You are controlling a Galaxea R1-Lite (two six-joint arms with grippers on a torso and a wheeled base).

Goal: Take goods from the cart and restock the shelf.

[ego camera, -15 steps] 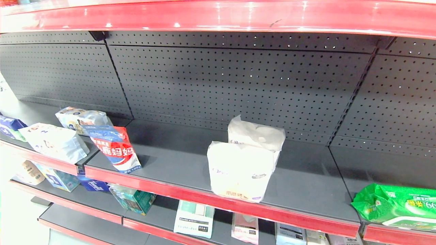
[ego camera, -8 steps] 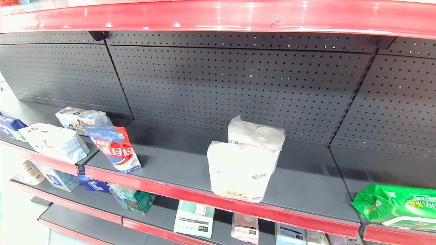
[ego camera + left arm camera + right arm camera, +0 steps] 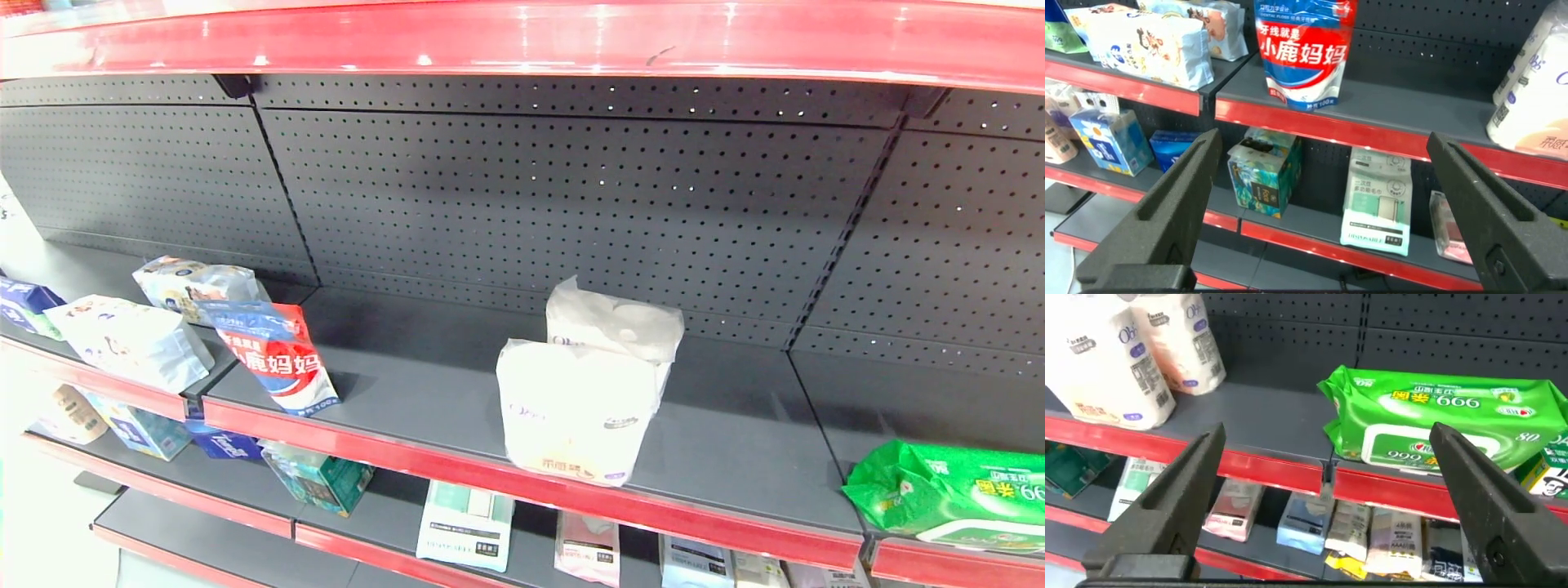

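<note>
Green wipes pack (image 3: 951,490) lies flat on shelf (image 3: 735,433) (right-hand bay), long axis along the front edge. Left gripper (image 3: 1323,139) and right gripper (image 3: 1327,429) both spread, empty.

White Chinese characters on blue-red pouch (image 3: 1305,53), digits on green wipes pack (image 3: 1454,425)

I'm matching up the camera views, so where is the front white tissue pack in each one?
Head view: the front white tissue pack stands mid-shelf, at the front edge.
Left wrist view: the pack is cut by the frame edge, past the blue and red pouch.
Right wrist view: the pack stands along the shelf from the green wipes pack.
Shared landmark: the red shelf strip beneath it.
</note>
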